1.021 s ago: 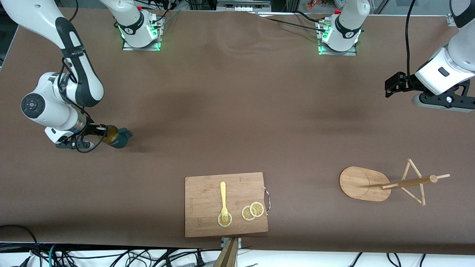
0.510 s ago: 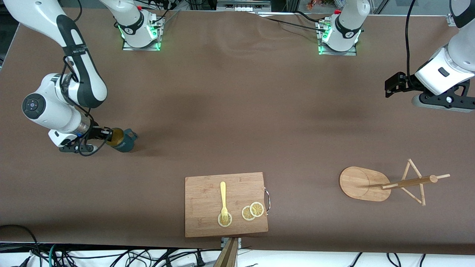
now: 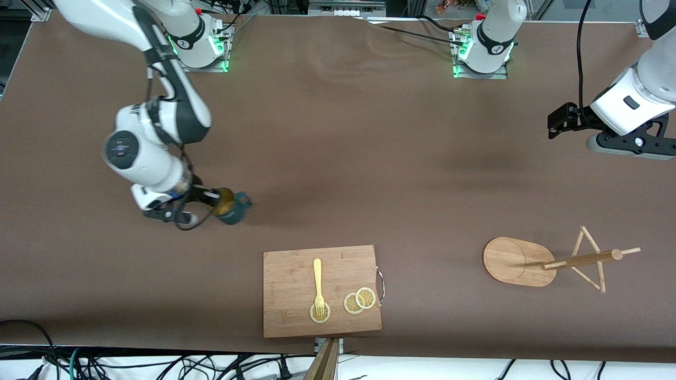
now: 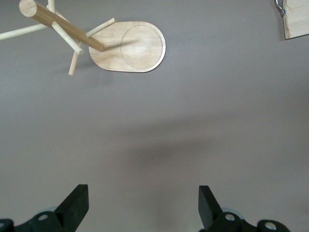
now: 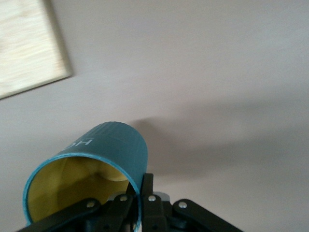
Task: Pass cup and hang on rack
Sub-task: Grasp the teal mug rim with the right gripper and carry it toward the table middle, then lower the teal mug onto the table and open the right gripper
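Pinching the cup [image 3: 231, 208] rim, right gripper [image 3: 211, 199] fingers [image 5: 146, 186] clamp its wall; left gripper [image 4: 140, 205] fingers spread.

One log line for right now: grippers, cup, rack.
right gripper: shut on cup, over table | left gripper: open, waiting | rack: no cup

Cutting board [image 3: 322, 290] as reference: fork [image 3: 318, 282] and lemon slices [image 3: 360, 301] on it; rack [image 3: 549, 261] toward left arm's end; cup [image 3: 232, 207] farther from camera, toward right arm's end.

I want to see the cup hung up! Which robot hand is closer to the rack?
Left. The left gripper hangs open near the rack; the right gripper holds the cup near the table's right-arm end.
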You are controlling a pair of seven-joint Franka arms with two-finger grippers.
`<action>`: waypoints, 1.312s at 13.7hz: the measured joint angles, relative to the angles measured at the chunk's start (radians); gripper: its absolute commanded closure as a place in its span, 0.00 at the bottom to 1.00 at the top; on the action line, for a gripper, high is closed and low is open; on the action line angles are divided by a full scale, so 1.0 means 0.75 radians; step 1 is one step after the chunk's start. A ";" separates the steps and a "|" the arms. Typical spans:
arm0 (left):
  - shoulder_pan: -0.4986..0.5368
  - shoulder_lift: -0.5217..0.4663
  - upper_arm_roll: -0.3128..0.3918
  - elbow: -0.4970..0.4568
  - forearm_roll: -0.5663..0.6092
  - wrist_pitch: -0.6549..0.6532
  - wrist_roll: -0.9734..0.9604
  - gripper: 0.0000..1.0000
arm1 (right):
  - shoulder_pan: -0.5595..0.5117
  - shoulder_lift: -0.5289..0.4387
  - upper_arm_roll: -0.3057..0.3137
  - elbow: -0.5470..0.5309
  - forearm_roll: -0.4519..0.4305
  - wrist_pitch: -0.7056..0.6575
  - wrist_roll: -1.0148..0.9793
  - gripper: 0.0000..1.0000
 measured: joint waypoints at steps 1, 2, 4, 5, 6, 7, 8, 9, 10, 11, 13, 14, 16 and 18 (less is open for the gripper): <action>0.000 0.000 0.000 0.000 0.000 0.000 0.000 0.00 | 0.067 0.026 0.002 0.040 0.000 0.000 0.123 1.00; 0.000 0.000 0.000 0.000 0.000 0.000 0.000 0.00 | 0.129 0.057 0.002 0.084 0.000 0.000 0.228 1.00; 0.000 0.000 0.000 0.000 0.000 0.000 0.000 0.00 | 0.235 0.134 0.002 0.188 0.000 0.000 0.372 1.00; 0.000 0.000 0.000 0.000 0.000 0.000 0.000 0.00 | 0.279 0.174 0.002 0.240 0.000 0.000 0.426 1.00; 0.000 0.000 0.000 0.000 0.000 0.000 0.000 0.00 | 0.320 0.212 0.001 0.288 0.000 0.000 0.487 1.00; 0.000 0.000 0.000 0.000 0.000 0.000 0.000 0.00 | 0.360 0.248 0.001 0.332 0.000 0.000 0.559 1.00; 0.000 0.000 0.000 0.000 0.000 0.000 0.000 0.00 | 0.402 0.285 0.001 0.379 0.000 0.000 0.640 1.00; 0.000 0.000 0.000 0.000 0.000 0.000 0.000 0.00 | 0.441 0.319 0.001 0.423 0.000 0.000 0.712 1.00; 0.000 0.000 0.000 0.000 0.000 0.000 0.000 0.00 | 0.476 0.350 0.001 0.464 0.000 0.000 0.776 1.00; 0.000 0.000 0.000 0.000 0.000 0.000 0.000 0.00 | 0.507 0.378 0.001 0.499 0.000 0.000 0.832 1.00; 0.000 0.000 0.000 0.000 0.000 0.000 0.000 0.00 | 0.558 0.417 0.000 0.543 0.000 0.000 0.911 1.00; 0.000 0.000 0.000 0.000 0.000 0.000 0.000 0.00 | 0.580 0.431 0.000 0.558 0.000 0.000 0.950 1.00; 0.000 0.000 0.000 0.000 0.000 0.000 0.000 0.00 | 0.622 0.458 -0.001 0.601 0.000 0.000 0.990 1.00; 0.000 0.000 0.000 0.000 0.000 0.000 0.000 0.00 | 0.666 0.484 -0.001 0.647 0.000 0.000 1.004 1.00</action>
